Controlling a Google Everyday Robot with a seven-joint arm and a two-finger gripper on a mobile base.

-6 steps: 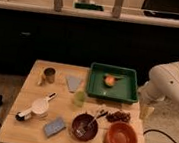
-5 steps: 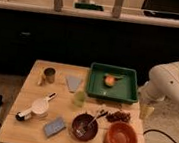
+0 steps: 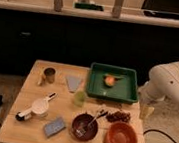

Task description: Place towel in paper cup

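Table (image 3: 24, 127), towel (image 3: 73, 83) far left of right-edge gripper (image 3: 146, 112)

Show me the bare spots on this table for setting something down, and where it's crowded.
Free: the near-left corner of the table, bordered by the juicer and blue sponge; also the patch between juicer, towel and green cup. Crowded: the right half, with green tray, dark bowl and orange bowl. The gripper hangs beyond the table's right edge.

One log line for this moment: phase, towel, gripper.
phase: before grasp | flat grey-blue cloth towel: on wooden table, untouched | gripper: beside table's right edge
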